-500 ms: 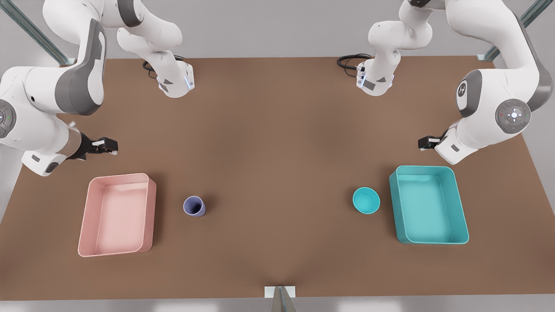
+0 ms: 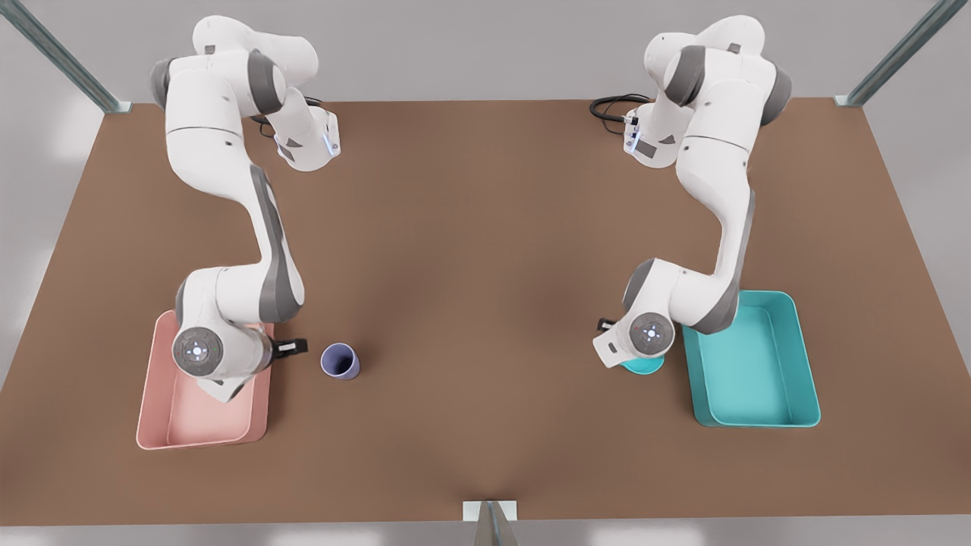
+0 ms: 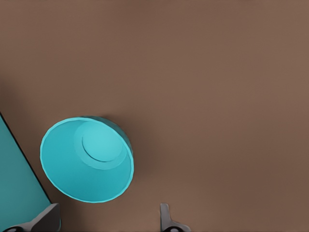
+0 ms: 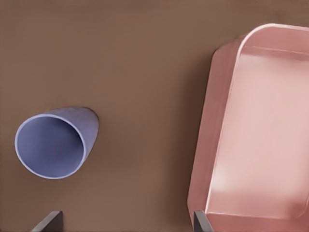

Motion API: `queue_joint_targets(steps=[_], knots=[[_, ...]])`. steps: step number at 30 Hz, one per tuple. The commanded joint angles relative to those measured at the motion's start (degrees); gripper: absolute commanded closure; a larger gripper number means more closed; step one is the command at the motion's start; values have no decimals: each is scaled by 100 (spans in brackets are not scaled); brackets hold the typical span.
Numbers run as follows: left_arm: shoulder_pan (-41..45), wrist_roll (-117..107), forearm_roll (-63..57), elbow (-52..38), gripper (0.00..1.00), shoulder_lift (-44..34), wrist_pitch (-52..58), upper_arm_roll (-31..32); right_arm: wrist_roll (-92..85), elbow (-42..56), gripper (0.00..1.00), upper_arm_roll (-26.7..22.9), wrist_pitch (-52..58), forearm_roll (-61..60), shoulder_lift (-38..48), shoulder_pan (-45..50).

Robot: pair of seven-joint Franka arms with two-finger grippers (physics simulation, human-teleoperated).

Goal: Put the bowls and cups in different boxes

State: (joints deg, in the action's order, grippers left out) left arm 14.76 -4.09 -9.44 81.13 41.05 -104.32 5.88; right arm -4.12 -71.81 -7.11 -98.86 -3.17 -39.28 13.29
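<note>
The teal bowl (image 2: 642, 368) stands on the table just beside the teal box (image 2: 806, 356), half hidden under the arm on the front view's right. My left gripper (image 3: 107, 220) hangs open above the bowl (image 3: 87, 159), the teal box (image 3: 14, 191) at its side. The lavender cup (image 2: 339, 360) stands upright a little to the right of the pink box (image 2: 203, 438). My right gripper (image 2: 296, 347) hovers open between them, its wrist over the pink box. In the right wrist view the cup (image 4: 53, 145) and pink box (image 4: 215, 145) lie apart, and nothing is between the fingers.
Both boxes hold nothing. The brown table (image 2: 485, 265) stretches wide between the two arms. Arm bases and black cables (image 2: 611, 106) sit at the far edge, and a small metal bracket (image 2: 490, 512) marks the near edge.
Both arms have swung in from the table's outer sides. The left gripper has come over the bowl, the right one beside the cup. Bowl, cup and boxes have not moved.
</note>
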Motion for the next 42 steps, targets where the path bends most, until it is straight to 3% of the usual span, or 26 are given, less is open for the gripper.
queue_joint_targets(steps=[1,8,13,16,18,20,23,29,32,34,36,42], knots=[[-26,-645,-181,95,0,70,-845,1,500,9,0,0,-1250,-465,-97,-11],[-17,-654,-163,474,0,281,-1495,-8,491,-202,0,0,-1452,-861,-282,112],[-44,-645,-172,562,0,378,-1636,-8,474,-1389,0,-9,-1980,-808,201,306],[-61,-619,-181,562,38,431,-1689,-17,474,-1389,0,-9,-1997,-808,175,341],[-70,-610,-189,562,50,431,-1680,-35,474,-1389,0,-9,-1997,-808,113,332],[-70,-610,-338,562,55,431,-1662,-52,474,-1389,0,-9,-1997,-825,26,332],[-35,-900,-339,553,79,360,-1601,-52,474,-1389,0,-18,-1997,-852,-150,306],[-35,-1656,-181,483,79,-158,-995,-43,483,-1397,1,-18,-2129,-852,-317,306],[-272,-1717,127,280,79,-1124,411,-166,483,-1380,46,-18,-2182,-834,-379,332],[-596,-1691,276,272,79,-1573,755,-184,483,-1345,71,-18,-2182,-799,-379,332],[-844,-1560,312,289,79,-1591,702,-298,483,-1292,79,-18,-2173,-782,-370,341],[-1107,-1384,338,667,79,-1160,-475,-782,167,-1230,79,-18,-1725,-808,51,315]])
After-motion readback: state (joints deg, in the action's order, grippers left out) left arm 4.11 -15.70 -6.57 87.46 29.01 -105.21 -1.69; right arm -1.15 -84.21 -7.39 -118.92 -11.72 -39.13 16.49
